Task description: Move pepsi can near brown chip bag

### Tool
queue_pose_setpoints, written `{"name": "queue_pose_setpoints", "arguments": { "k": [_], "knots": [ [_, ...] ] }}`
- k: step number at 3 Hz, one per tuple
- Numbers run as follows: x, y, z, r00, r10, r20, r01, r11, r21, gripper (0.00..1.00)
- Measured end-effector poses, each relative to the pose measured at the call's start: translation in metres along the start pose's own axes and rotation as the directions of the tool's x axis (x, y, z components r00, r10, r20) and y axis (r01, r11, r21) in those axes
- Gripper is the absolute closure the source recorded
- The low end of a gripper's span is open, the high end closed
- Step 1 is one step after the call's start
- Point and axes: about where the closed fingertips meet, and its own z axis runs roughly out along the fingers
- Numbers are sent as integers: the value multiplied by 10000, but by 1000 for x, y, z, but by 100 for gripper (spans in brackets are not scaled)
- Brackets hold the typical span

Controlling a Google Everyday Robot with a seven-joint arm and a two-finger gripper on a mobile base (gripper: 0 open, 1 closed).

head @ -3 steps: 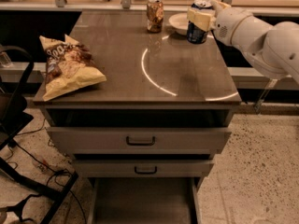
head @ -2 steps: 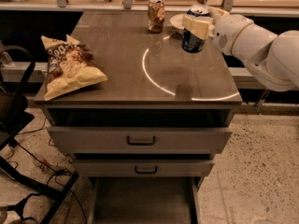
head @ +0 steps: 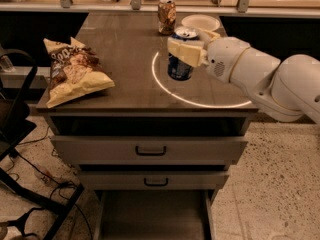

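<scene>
Farthest left I have the brown chip bag [head: 75, 74]. Well to its right, my gripper [head: 186, 51] pinches the pepsi can [head: 179, 69] around its upper half. I judge the grasp done; carrying the can over beside the bag is left.

Brown-orange can [head: 166, 16] stood upright at worktop [head: 125, 46] rear, white bowl [head: 200, 22] just rt of it, two shut drawers [head: 150, 150] w/ dark handles below, black frame [head: 17, 129] & cables [head: 47, 176] on floor [head: 270, 184] at left
</scene>
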Motion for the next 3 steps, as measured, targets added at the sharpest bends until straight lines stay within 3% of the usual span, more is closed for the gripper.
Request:
{"name": "queue_pose_setpoints", "arguments": {
  "k": [1,3],
  "knots": [
    [8,23,20,10000,15,-21,-16,9979,-654,100],
    [30,37,69,9970,-772,-82,757,9898,-1206,100]
  ]
}}
